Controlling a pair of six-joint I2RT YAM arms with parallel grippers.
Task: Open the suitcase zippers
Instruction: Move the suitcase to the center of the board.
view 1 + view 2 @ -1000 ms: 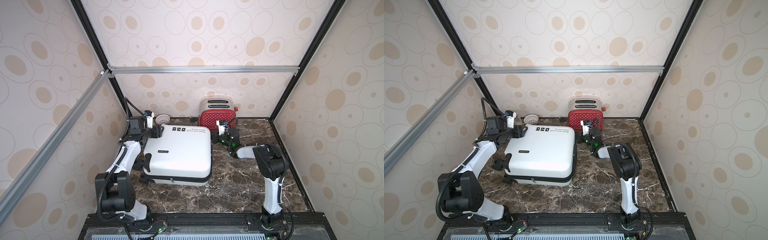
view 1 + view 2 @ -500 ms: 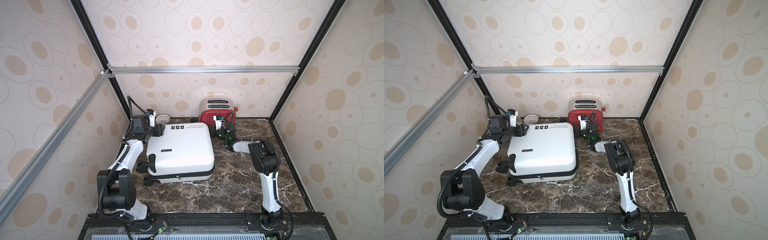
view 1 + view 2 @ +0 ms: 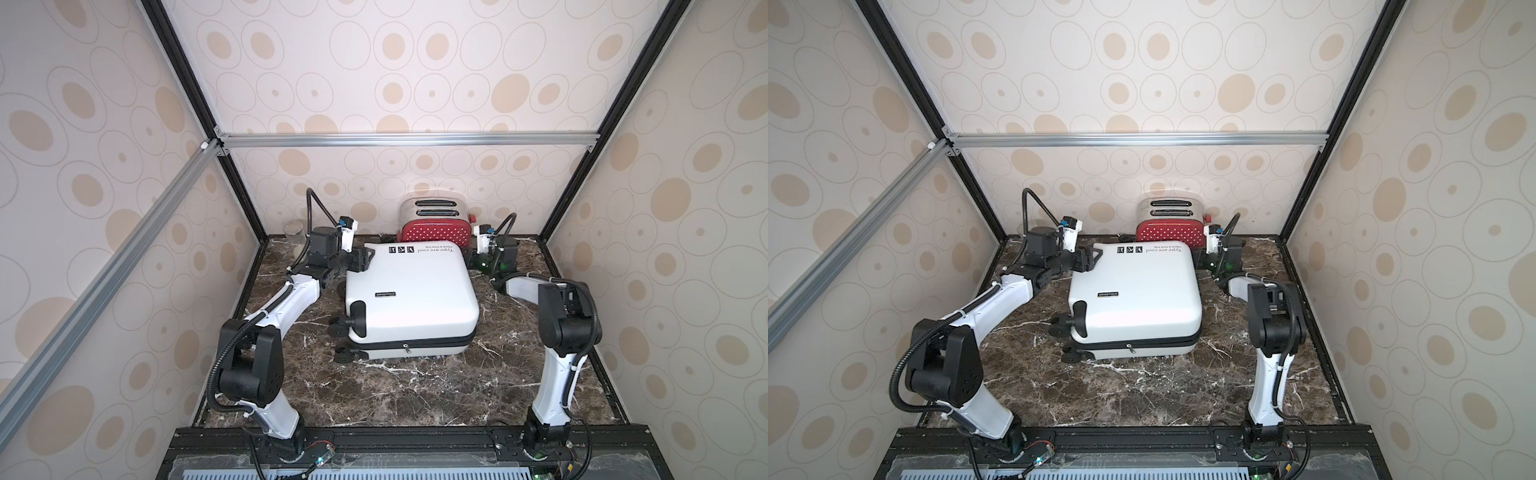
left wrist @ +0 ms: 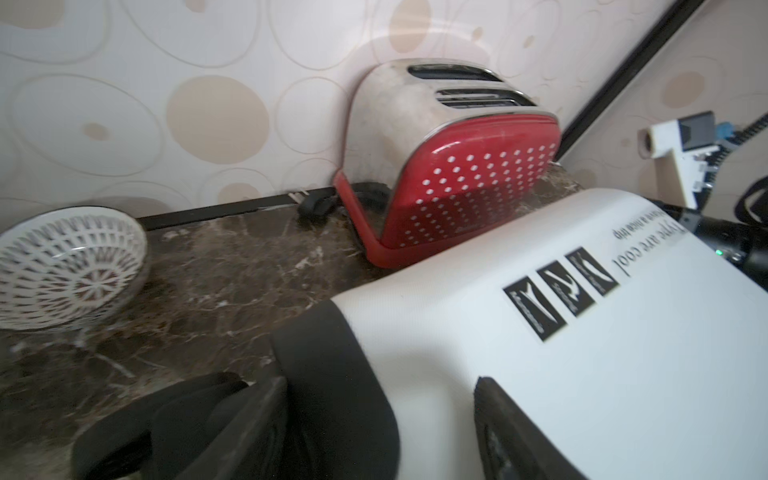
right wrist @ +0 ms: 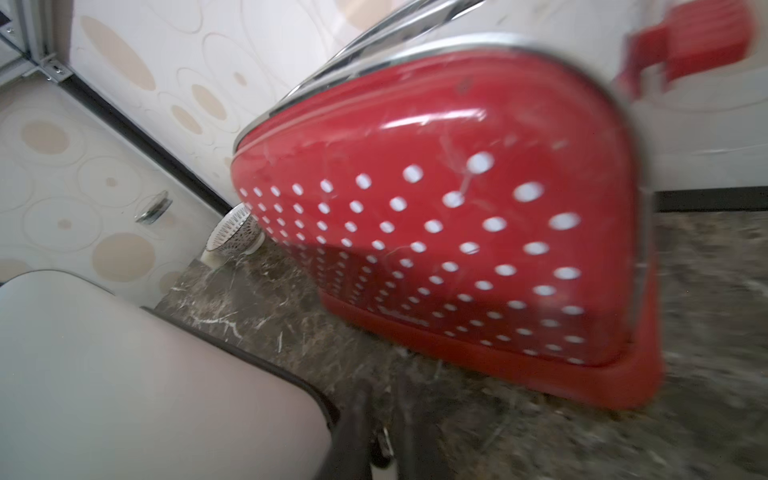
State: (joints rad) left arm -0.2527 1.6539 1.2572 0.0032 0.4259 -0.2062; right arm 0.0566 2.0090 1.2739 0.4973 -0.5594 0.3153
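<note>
- Because the suitcase (image 3: 411,286) is a rigid, glossy hard shell lying flat toward the back of the counter (image 3: 395,399), its far edge just beside the toaster (image 3: 434,226), it will likely skid on the polished stone when tugged, so one arm should brace it.
- Its curved white faces give poor purchase. The black corner trim and the black wheels (image 3: 358,318) on its left side look like firmer holds.
- The zipper track (image 3: 436,341) runs along the seam on the side facing the counter's front edge and looks closed there. A small silvery pull tab (image 3: 406,348) hangs near the middle, thin and loose, and calls for a fine pinch.
- The left gripper (image 3: 365,259) sits at the suitcase's back-left corner, with its fingers (image 4: 232,419) spread wide on either side of the black trim.
- The right gripper (image 5: 380,419) is low at the back-right corner, between the suitcase and the toaster. Its fingers look narrowly parted, but blur hides whether anything is pinched.
- The counter is dark veined marble, hard and smooth. Circle-patterned walls and metal frame bars enclose it, and a lattice bowl (image 4: 70,266) and a glass jar (image 3: 293,235) stand near the back-left corner.
</note>
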